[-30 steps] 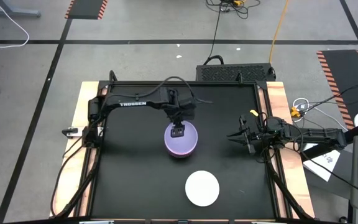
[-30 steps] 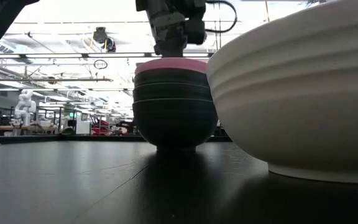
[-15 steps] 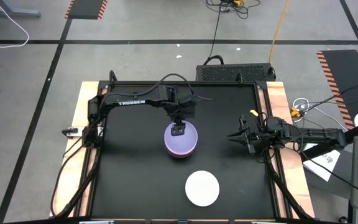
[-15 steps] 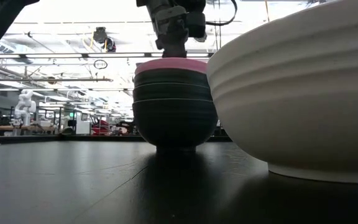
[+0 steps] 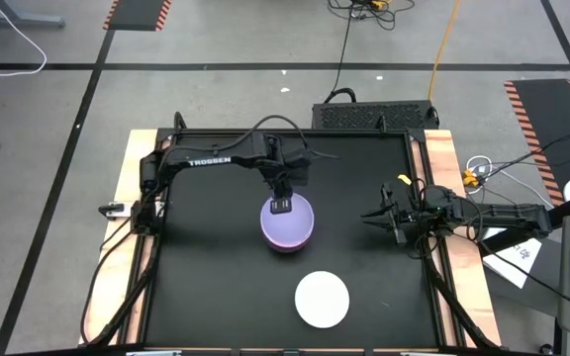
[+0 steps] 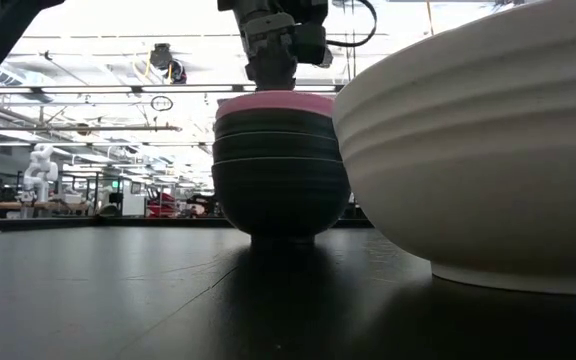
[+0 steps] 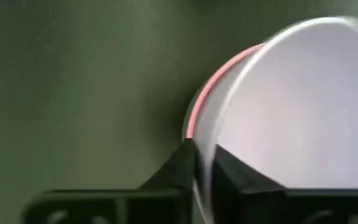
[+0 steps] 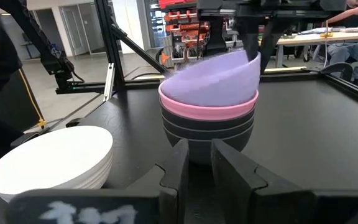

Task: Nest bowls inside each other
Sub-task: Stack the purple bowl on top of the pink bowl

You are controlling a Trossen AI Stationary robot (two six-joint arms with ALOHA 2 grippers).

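**Inspector:** Near the middle of the black bench (image 5: 196, 287), the left hand (image 5: 281, 205) is standing over the far rim of the stack, and the lavender bowl (image 5: 287, 222) is lying directly beneath it. Its fingers (image 7: 178, 169) are pinching that rim, one inside and one outside, nearly closed.

**Clerk:** And the stack itself?

**Inspector:** The lavender bowl is sitting topmost but tilting, its gripped side raised, inside the pink bowl (image 8: 207, 112), which is resting in the black bowls (image 6: 280, 185). All mouths are facing upward; the stack's long axis is running vertically.

**Clerk:** Remaining items?

**Inspector:** The white bowl (image 5: 322, 299) is standing apart, mouth up, nearer the front edge. The right hand (image 5: 391, 221) is waiting at the right edge, fingers slightly parted, gripping nothing.
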